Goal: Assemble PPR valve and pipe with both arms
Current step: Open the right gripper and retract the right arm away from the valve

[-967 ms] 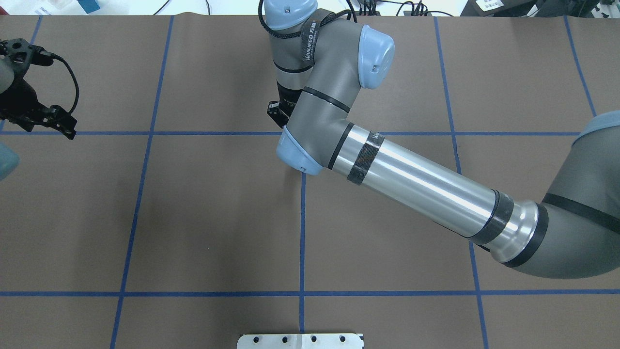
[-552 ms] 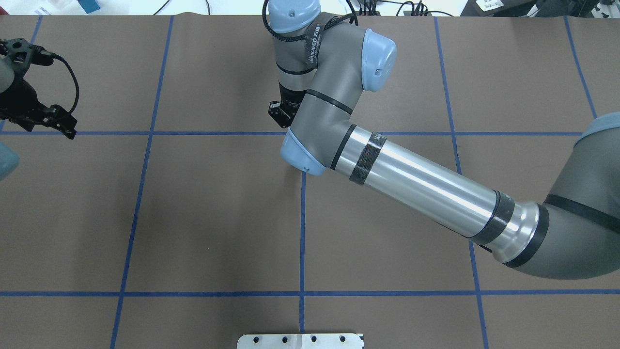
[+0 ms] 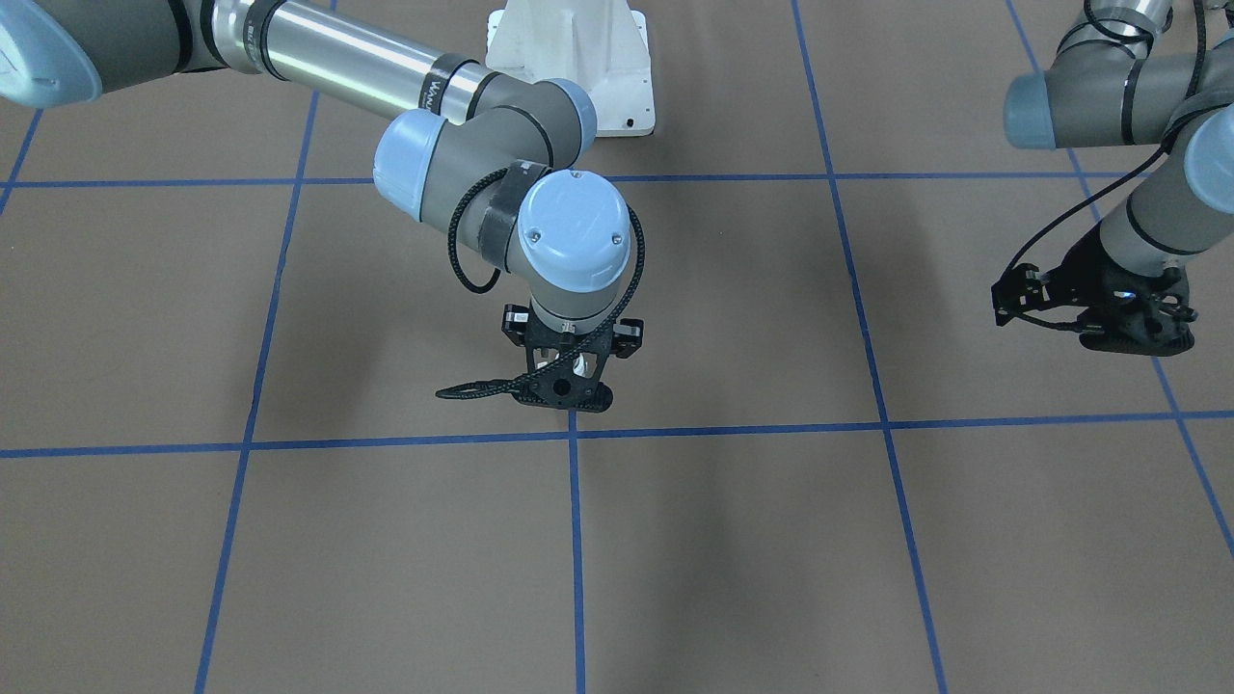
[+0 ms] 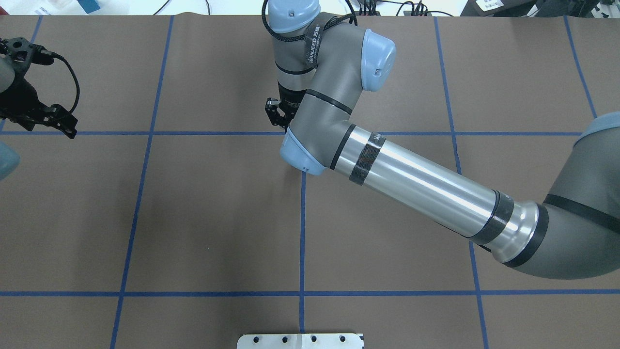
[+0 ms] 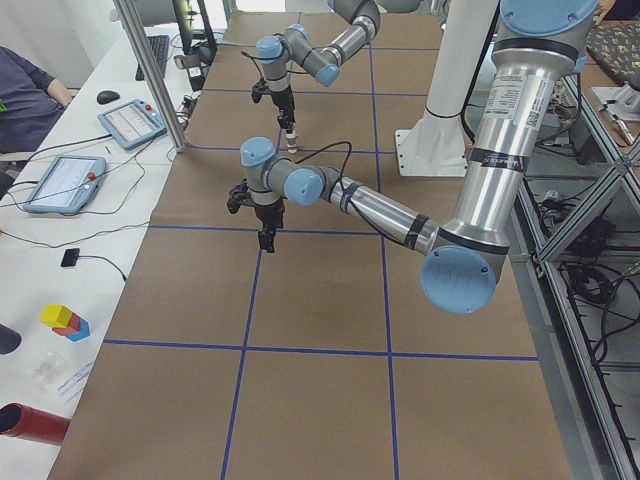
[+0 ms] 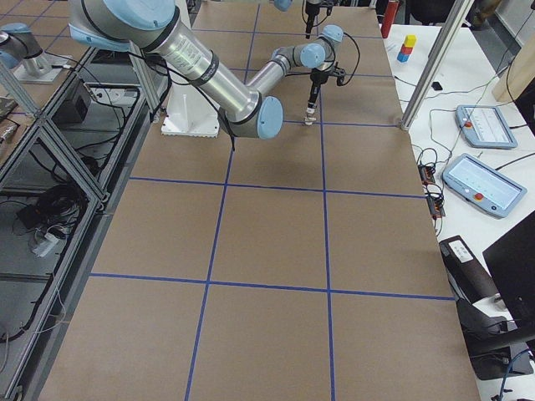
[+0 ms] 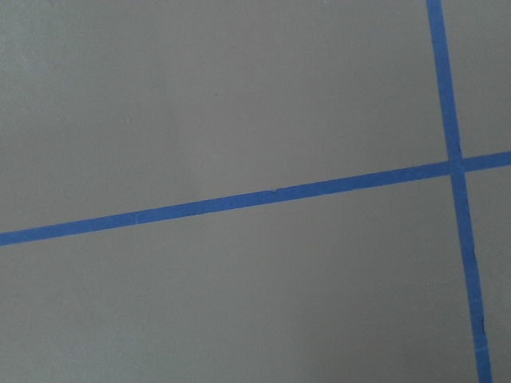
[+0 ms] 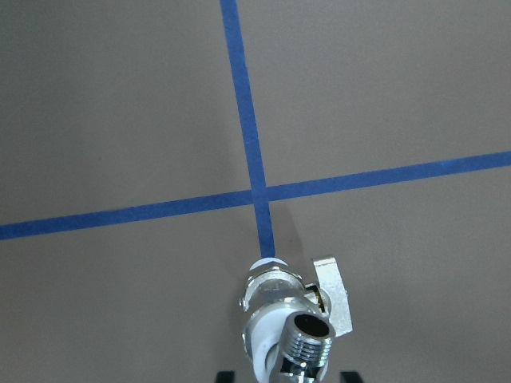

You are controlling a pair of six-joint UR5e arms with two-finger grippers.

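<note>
My right gripper (image 3: pixel 569 381) hangs straight down over the far middle of the mat, mostly hidden under its own arm in the overhead view (image 4: pixel 272 110). It is opening around the PPR valve (image 8: pixel 263 319), a white body with silver rings and a small side handle (image 8: pixel 335 291). The valve stands upright at a tape crossing. The silver threaded pipe (image 8: pixel 307 339) sits on the valve with its open end facing up. My left gripper (image 4: pixel 58 123) is open and empty at the far left, well apart; it also shows in the front view (image 3: pixel 1109 323).
The brown mat (image 4: pixel 218 218) carries a grid of blue tape lines (image 4: pixel 302 232). The white bolted pedestal (image 4: pixel 300 341) stands at the near edge. A side bench with tablets (image 5: pixel 60 180) and coloured blocks (image 5: pixel 65 322) runs along the mat's far side.
My right wrist has shifted slightly to the right and its gripper has turned a little. The left arm has hardly moved.
</note>
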